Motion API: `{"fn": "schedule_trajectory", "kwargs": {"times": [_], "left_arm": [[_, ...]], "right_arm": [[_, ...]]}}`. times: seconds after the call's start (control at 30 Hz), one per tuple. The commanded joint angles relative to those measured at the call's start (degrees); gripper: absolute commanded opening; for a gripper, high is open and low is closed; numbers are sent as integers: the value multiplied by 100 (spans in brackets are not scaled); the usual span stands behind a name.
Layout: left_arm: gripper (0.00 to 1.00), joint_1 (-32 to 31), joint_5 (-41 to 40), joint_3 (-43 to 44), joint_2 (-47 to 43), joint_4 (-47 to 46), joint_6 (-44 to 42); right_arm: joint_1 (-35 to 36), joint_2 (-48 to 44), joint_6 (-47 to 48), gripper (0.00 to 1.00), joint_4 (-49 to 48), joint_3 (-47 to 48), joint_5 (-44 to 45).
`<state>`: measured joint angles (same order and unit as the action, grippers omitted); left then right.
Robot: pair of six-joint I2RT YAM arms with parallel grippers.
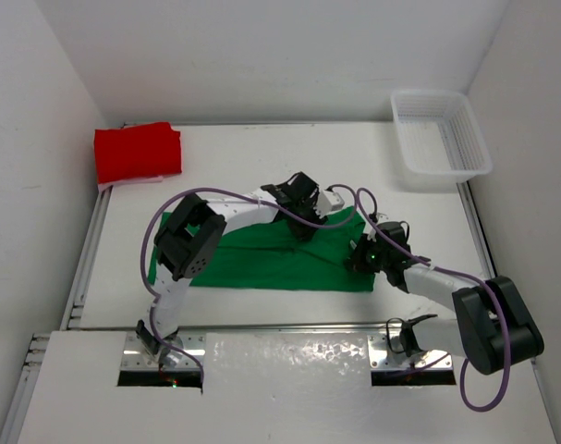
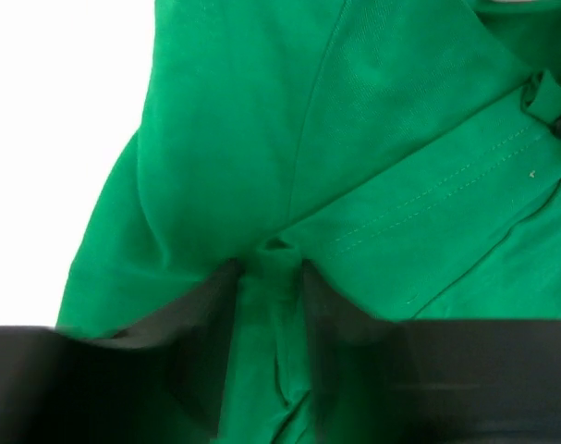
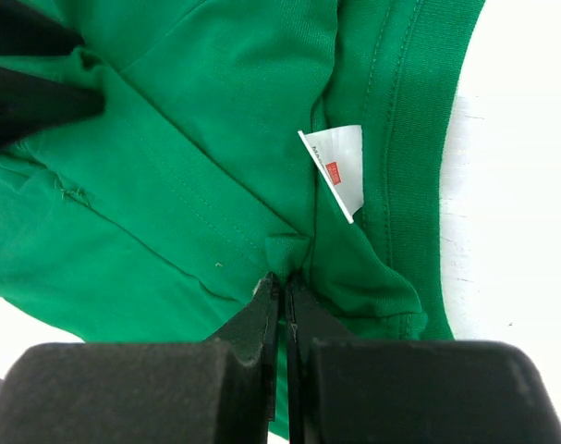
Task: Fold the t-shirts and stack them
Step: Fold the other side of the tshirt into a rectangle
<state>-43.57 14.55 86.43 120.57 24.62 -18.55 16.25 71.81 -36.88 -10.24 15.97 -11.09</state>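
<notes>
The green t-shirt [image 1: 280, 259] lies partly folded across the middle of the table. My left gripper [image 1: 303, 220] is in from its far edge, shut on a pinch of green cloth [image 2: 275, 268]. My right gripper [image 1: 368, 252] is at the shirt's right end near the collar, shut on a fold of green cloth [image 3: 287, 254] beside the white label [image 3: 340, 171]. A folded red t-shirt [image 1: 137, 153] lies at the far left, with a pale pink edge [image 1: 132, 183] showing under it. The orange shirt is not in view.
A white plastic mesh basket [image 1: 442, 139] stands at the far right corner. White walls close in the table on the left, back and right. Purple cables loop over both arms.
</notes>
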Motion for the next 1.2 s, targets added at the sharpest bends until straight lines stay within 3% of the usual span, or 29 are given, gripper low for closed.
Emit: {"fn": "schedule_trajectory", "kwargs": {"times": [0.0, 0.1, 0.17, 0.37, 0.6, 0.87, 1.03, 1.17], "left_arm": [[23, -37, 162, 14, -175, -133, -9], [4, -29, 426, 84, -192, -81, 105], [0, -29, 531, 154, -262, -63, 176], [0, 7, 400, 304, -526, -28, 158], [0, 156, 795, 207, -921, 113, 176], [0, 174, 1191, -336, -1238, 456, 35], [0, 165, 1182, -838, -1282, 158, 70], [0, 174, 718, -1137, -1264, -317, 368]], "right_arm": [[-25, -80, 94, 0, -39, 38, -33], [-26, -80, 102, 0, -31, 47, -42], [-34, -80, 129, 0, 4, 73, -42], [-34, -237, 454, 0, 399, 284, 11], [-34, -948, 919, 0, 1006, 355, -103], [-25, -1196, 1104, 0, 1437, 311, -349], [27, -925, 1254, 0, 1411, 354, -815], [1, -818, 1026, 0, 1157, 574, -579]]}}
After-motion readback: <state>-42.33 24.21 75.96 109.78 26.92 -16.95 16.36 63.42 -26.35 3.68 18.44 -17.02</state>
